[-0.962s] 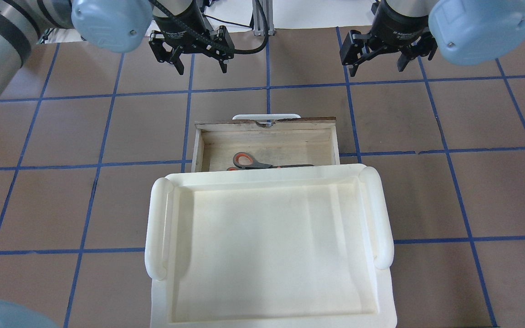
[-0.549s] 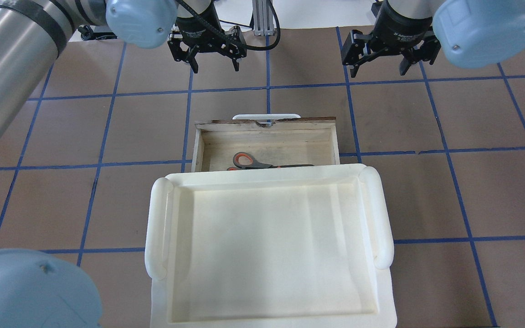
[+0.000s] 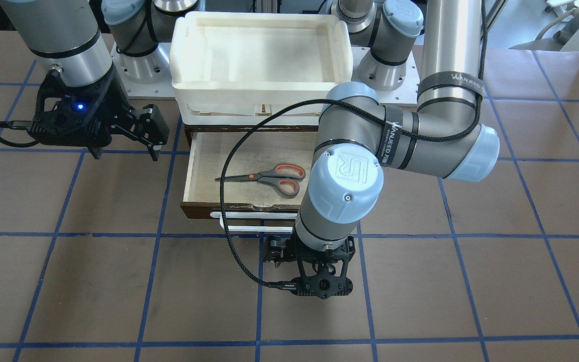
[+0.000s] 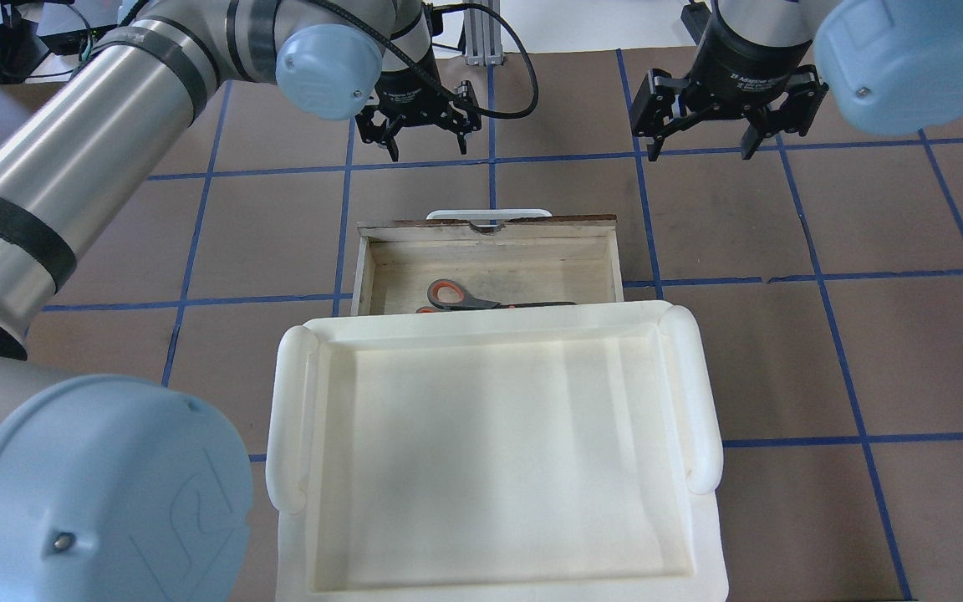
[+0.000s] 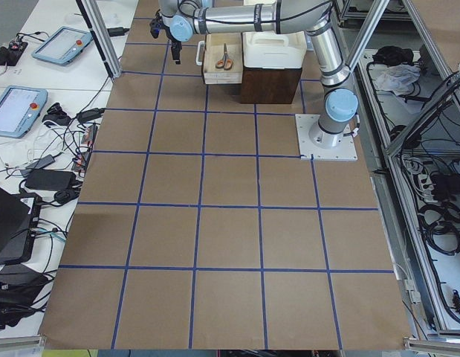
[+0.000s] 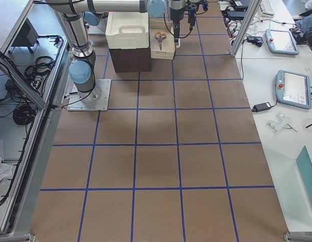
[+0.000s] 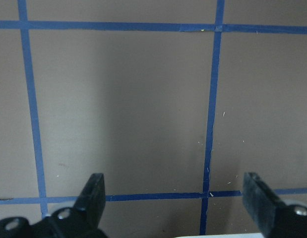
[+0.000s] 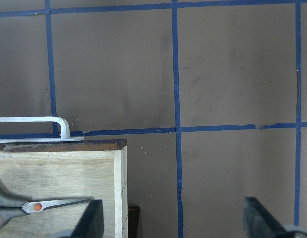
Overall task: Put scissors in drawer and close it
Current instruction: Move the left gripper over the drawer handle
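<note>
I am hovering my empty left gripper (image 4: 425, 149), fingers spread wide, just beyond the drawer's (image 3: 204, 166) white handle (image 3: 254, 214), my right gripper (image 4: 700, 150) equally wide off its front corner, while the scissors (image 3: 269, 177) are lying inside the open drawer, leaving only closing.

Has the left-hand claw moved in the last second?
Yes. In the overhead view the left gripper has shifted right, closer to in line with the white handle of the drawer.

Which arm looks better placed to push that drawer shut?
Probably left: the left gripper hangs just past the drawer's handle; the right gripper is off to its side. The scissors already lie inside.
</note>
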Motion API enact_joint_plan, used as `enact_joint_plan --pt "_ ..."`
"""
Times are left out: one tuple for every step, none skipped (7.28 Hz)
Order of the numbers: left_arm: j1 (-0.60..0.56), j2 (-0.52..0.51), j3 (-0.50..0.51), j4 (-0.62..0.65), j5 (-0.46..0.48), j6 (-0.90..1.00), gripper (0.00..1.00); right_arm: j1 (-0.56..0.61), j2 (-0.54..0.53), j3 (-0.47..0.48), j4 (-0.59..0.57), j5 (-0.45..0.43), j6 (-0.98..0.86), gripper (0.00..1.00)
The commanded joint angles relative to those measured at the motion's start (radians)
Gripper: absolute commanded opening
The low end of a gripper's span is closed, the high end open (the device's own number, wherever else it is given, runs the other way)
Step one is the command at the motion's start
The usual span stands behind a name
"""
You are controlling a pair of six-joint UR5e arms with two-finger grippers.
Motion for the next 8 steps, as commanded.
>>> enact_joint_plan --pt "-0.024 -0.031 -0.009 0.009 0.001 -0.025 1.0 0.0 -0.004 0.001 0.001 0.016 -0.003 1.0" --pt "-0.033 -0.039 -0.017 0.01 0.004 -0.045 1.0 0.0 -0.004 0.001 0.001 0.012 -0.003 1.0" --pt "-0.033 -0.046 -0.017 0.01 -0.001 -0.048 1.0 -0.002 -0.004 0.001 0.004 0.012 -0.003 1.0" --pt "-0.039 -0.056 -0.023 0.009 -0.001 -0.051 1.0 -0.002 0.001 0.001 0.038 0.009 -0.004 1.0" --pt "-0.047 -0.057 -0.024 0.007 -0.002 -0.055 1.0 -0.002 0.002 0.001 0.041 0.009 -0.004 1.0" --pt "-0.048 -0.054 -0.034 0.003 0.007 -0.055 1.0 -0.002 0.002 0.001 0.04 0.01 -0.003 1.0" --pt "-0.048 -0.048 -0.05 -0.002 0.004 -0.053 1.0 -0.002 0.002 0.001 0.037 0.007 -0.001 1.0" --pt "-0.05 -0.046 -0.07 -0.003 0.001 -0.055 1.0 -0.002 -0.001 0.001 0.041 0.006 0.006 1.0"
